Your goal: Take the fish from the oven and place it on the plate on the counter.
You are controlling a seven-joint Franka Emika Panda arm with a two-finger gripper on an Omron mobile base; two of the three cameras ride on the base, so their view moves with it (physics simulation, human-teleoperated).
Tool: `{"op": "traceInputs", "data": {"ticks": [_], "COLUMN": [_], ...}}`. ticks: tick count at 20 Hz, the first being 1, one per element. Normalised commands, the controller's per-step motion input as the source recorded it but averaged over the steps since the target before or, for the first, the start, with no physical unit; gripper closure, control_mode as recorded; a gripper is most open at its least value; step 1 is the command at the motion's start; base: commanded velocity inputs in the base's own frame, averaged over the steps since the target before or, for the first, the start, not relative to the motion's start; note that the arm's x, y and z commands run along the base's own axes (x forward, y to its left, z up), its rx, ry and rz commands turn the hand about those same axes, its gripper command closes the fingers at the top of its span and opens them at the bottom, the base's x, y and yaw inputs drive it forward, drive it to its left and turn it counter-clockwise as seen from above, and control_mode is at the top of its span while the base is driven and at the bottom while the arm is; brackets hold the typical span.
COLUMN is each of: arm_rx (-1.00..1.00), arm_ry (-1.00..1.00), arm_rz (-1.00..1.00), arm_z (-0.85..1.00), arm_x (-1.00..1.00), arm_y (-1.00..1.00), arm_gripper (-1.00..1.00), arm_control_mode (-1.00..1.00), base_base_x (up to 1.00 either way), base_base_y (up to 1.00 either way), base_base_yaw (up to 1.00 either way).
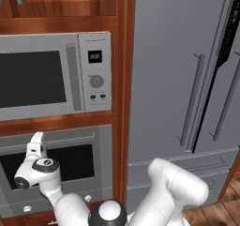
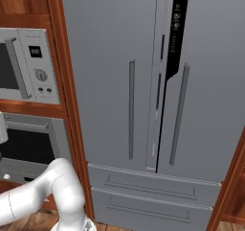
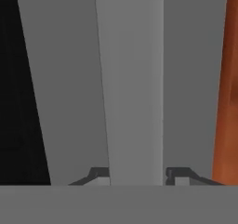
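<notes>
No readable text anywhere in the kitchen.
The microwave (image 1: 56,75) display and the fridge (image 2: 158,81) control strip show only blurred light marks, too small to read.

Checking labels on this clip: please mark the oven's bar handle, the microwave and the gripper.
oven handle (image 3: 132,88): hand view, middle of the grey bar running between the fingertips.
microwave (image 1: 96,61): left base view, its keypad panel above the dial.
gripper (image 3: 137,175): hand view, midway between the two dark fingertips flanking the bar.

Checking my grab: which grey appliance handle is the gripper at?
The gripper sits at the grey oven's long bar handle, below the microwave's upright handle, left of the fridge's handles.
</notes>
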Motion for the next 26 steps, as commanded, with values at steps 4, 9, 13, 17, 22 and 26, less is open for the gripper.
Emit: {"op": "traceInputs", "data": {"ticks": [4, 9, 13, 17, 22, 26], "arm_rx": [-0.06, -0.05, -0.03, -0.02, -0.03, -0.08], "arm_ry": [0.23, 0.22, 0.13, 0.1, 0.14, 0.13], "arm_rz": [0.0, 0.0, 0.0, 0.0, 0.01, 0.02], "arm_z": [-0.5, -0.58, -0.78, -0.77, -0.75, -0.96], "arm_x": [-0.01, -0.14, -0.6, -0.66, -0.64, -0.68], "arm_y": [0.16, 0.12, 0.08, 0.05, 0.02, 0.0], "arm_gripper": [1.0, 1.0, 1.0, 1.0, 1.0, 1.0], "arm_control_mode": [-1.0, -1.0, -1.0, -1.0, -1.0, -1.0], "base_base_x": [0.0, 0.0, 0.0, 0.0, 0.0, 0.0], "base_base_y": [0.0, 0.0, 0.0, 0.0, 0.0, 0.0], "base_base_yaw": [0.0, 0.0, 0.0, 0.0, 0.0, 0.0]}}
